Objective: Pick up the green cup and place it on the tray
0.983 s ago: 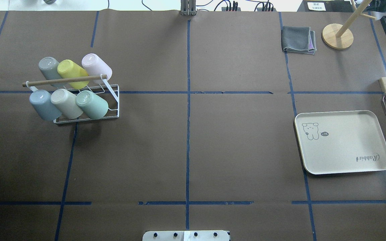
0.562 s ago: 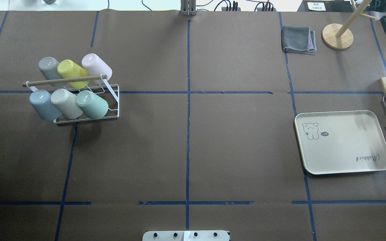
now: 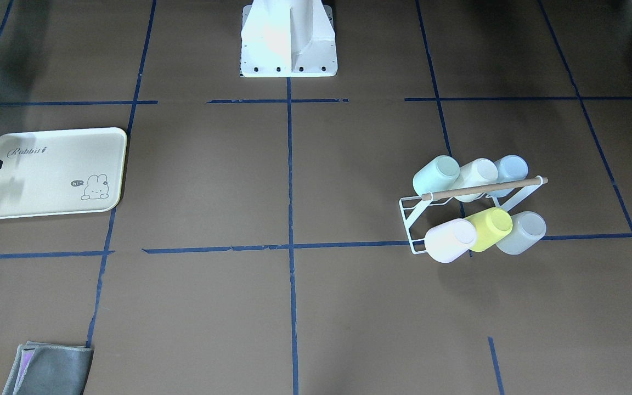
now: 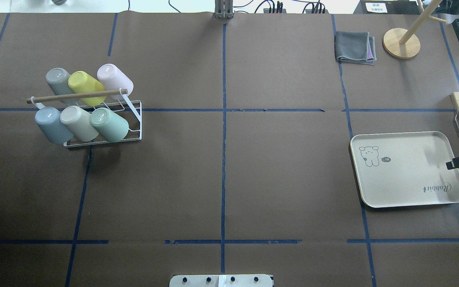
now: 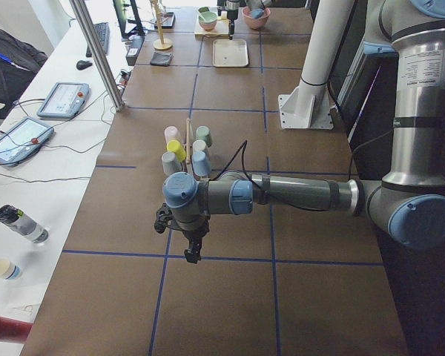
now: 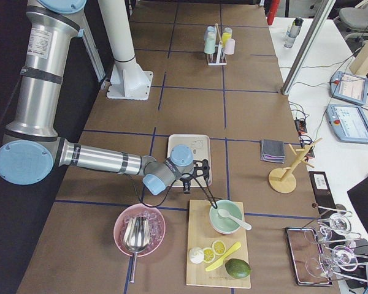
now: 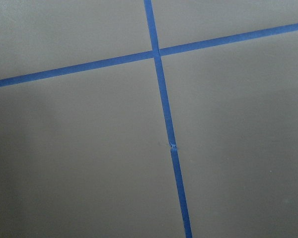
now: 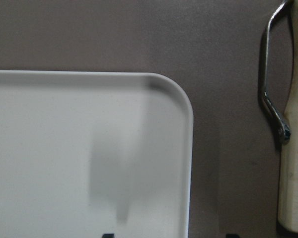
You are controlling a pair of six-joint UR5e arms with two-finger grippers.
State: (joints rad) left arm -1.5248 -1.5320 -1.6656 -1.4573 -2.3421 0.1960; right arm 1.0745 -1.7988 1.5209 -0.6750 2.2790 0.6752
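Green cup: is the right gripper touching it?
Apart. The overhead view shows the green cup on the rack at left, the right gripper far across at the tray's right edge.

Brown table, tray, cup rack, probably cloth

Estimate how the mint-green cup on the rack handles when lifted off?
The green cup looks small and plastic-like, so it is probably light and stiff. Its smooth tapered side may slip in a tool. It leans on the wire rack close to the cream cup; an off-axis pull could drag the rack.
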